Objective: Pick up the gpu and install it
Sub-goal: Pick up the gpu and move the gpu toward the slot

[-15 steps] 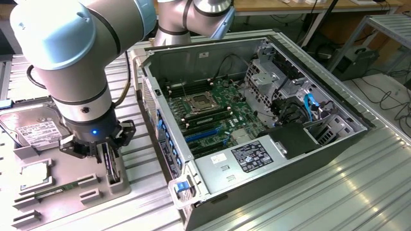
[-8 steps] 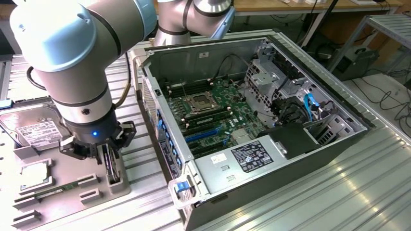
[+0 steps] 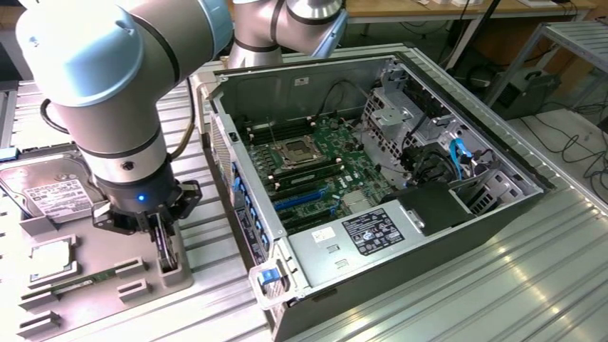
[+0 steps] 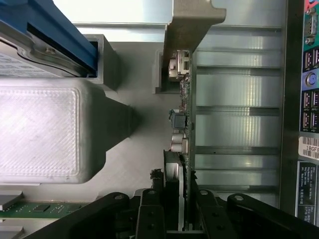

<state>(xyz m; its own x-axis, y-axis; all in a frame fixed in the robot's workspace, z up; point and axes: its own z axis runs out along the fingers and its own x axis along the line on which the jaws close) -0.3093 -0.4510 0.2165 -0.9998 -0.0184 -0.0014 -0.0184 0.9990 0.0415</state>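
Observation:
The gpu (image 4: 185, 124) stands on edge in a slot of the grey fixture plate (image 3: 95, 299), at the exterior view's left. I see it edge-on in the wrist view: green board, black cooler, and its silver bracket (image 4: 192, 25) at the far end. In the exterior view it is a dark sliver (image 3: 169, 255) under the wrist. My gripper (image 3: 164, 242) (image 4: 178, 206) has come straight down over it. Black fingers (image 4: 149, 211) sit on either side of the card, pressed against it. The card still rests in its holder.
The open computer case (image 3: 532, 192) lies at the exterior view's right, with its motherboard and blue slots (image 3: 304, 201) exposed. On the fixture plate are a silver hard drive (image 3: 48, 187), a memory stick (image 3: 81, 281) and a grey raised block (image 4: 45, 129). The case's rear ports (image 4: 309, 99) are close beside the card.

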